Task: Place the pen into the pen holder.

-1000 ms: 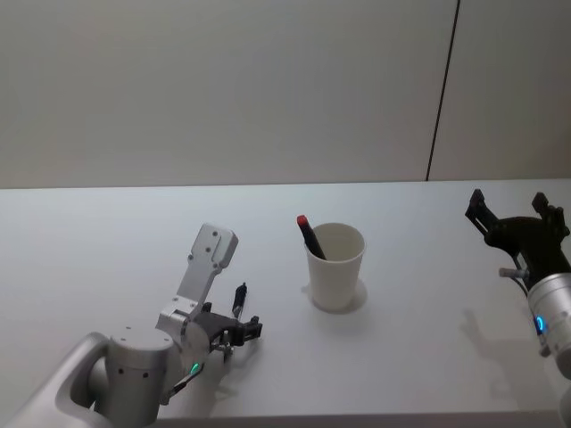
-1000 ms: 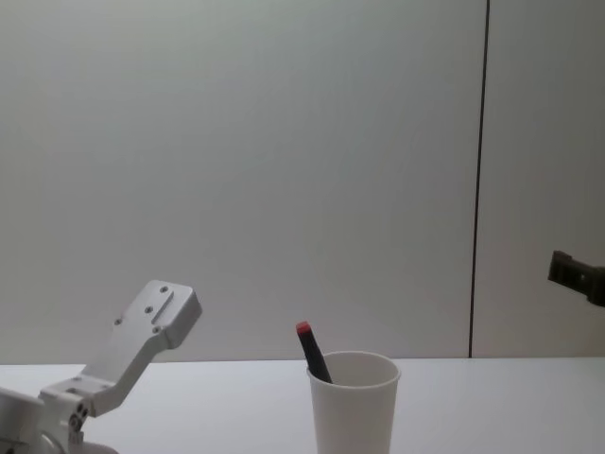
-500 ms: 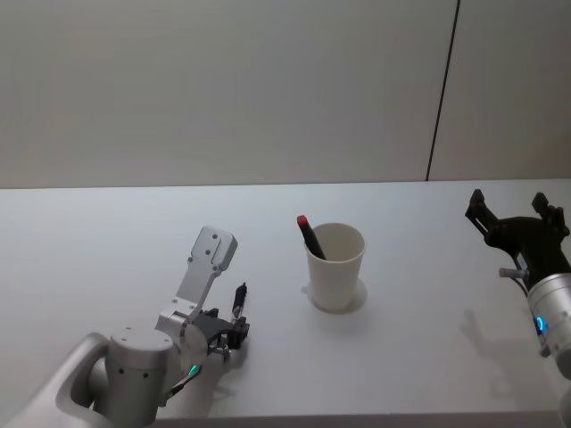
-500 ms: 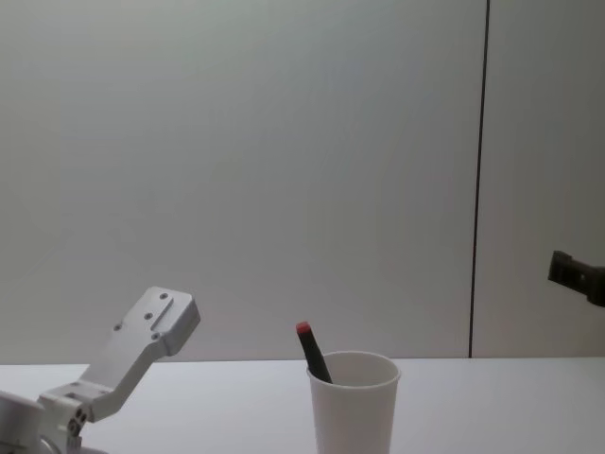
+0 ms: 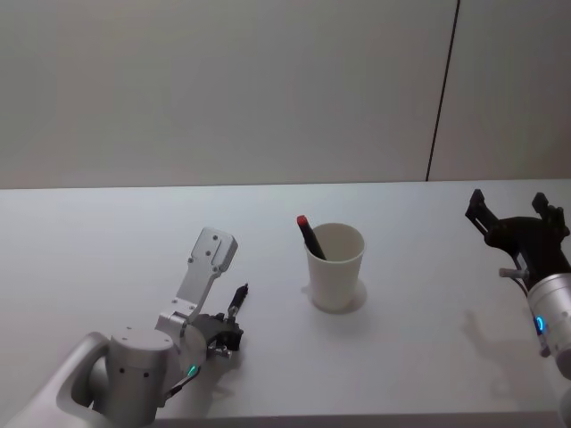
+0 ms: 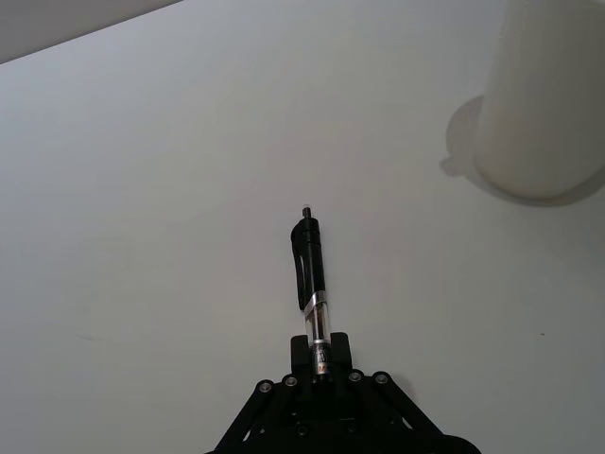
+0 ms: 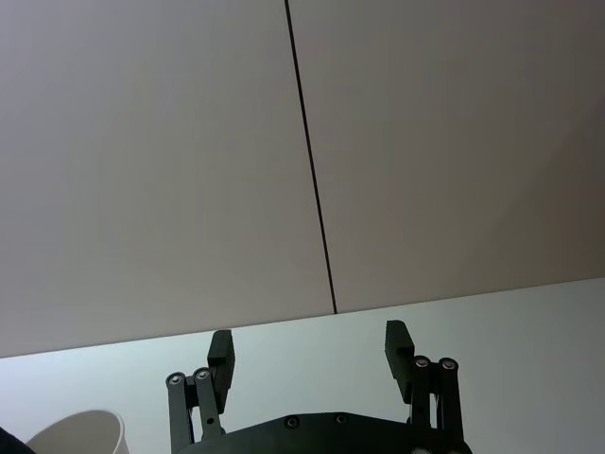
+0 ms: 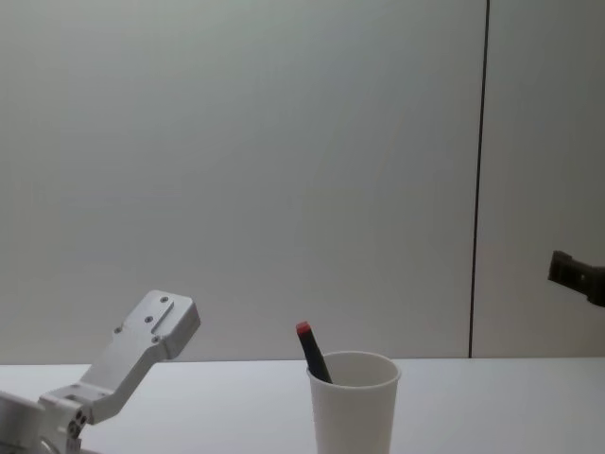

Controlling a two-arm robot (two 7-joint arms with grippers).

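One black pen point(image 6: 310, 270), clamped in left end effector point(image 6: 321, 357), points straight forward.

left hand point(image 6: 321, 357): apparently gripping pen point(image 6: 309, 270) | pen holder point(image 6: 548, 104): upright, well apart

This is looking like a lab or test room: a matte white tabletop point(image 5: 107, 232) is meeting plain pale grey wall panels point(image 5: 223, 89) (a thin dark vertical seam point(image 5: 443, 89) is dividing them)
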